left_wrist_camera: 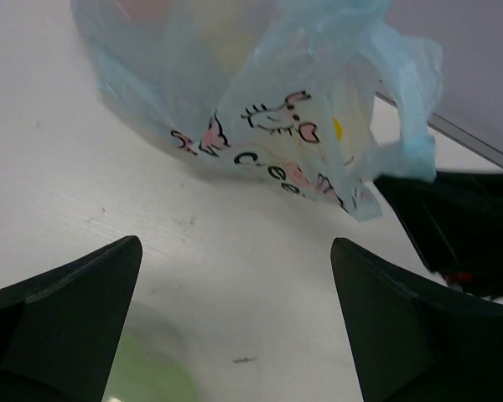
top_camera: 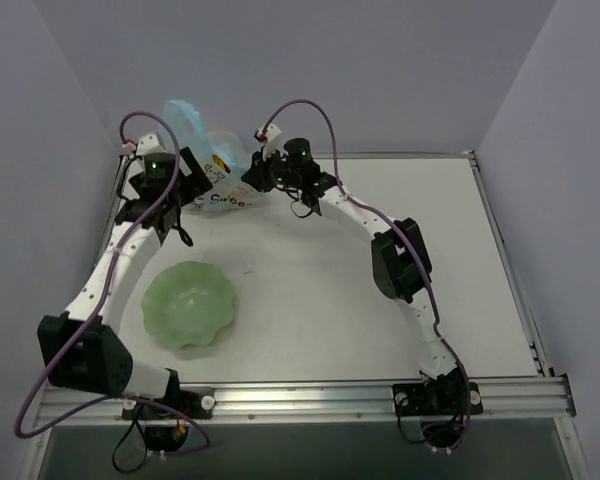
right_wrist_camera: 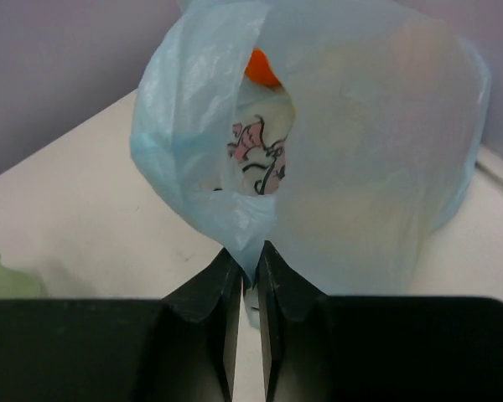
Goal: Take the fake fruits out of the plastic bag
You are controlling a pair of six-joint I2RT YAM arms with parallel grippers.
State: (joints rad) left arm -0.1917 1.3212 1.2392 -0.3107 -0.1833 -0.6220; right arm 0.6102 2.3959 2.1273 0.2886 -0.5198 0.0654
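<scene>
Bag (right_wrist_camera: 360,167) looks thin, slippery, floppy. Right gripper (right_wrist_camera: 248,276) pinches its rim at 6 o'clock; left gripper (left_wrist_camera: 235,318) gapes, empty.

Soft even light, faint shadows, wrist views seemingly blurred

Left arm (top_camera: 105,280) and right arm (top_camera: 432,325): white tubular links with bulky black joint housings (top_camera: 400,262) at the elbows. A purple cable (top_camera: 25,405) runs along each arm and loops free near the wrist. Green indicator lights glow on the black wrist units. A small white connector (top_camera: 263,133) with a red spot sits at the right wrist's cable end.

Left gripper (left_wrist_camera: 235,243): fingers (left_wrist_camera: 75,310) matte black, broad and wedge-shaped, tapering to blunt tips.

Right gripper (right_wrist_camera: 250,255): same black fingers (right_wrist_camera: 205,297), with flat inner faces and stepped shoulders.
</scene>
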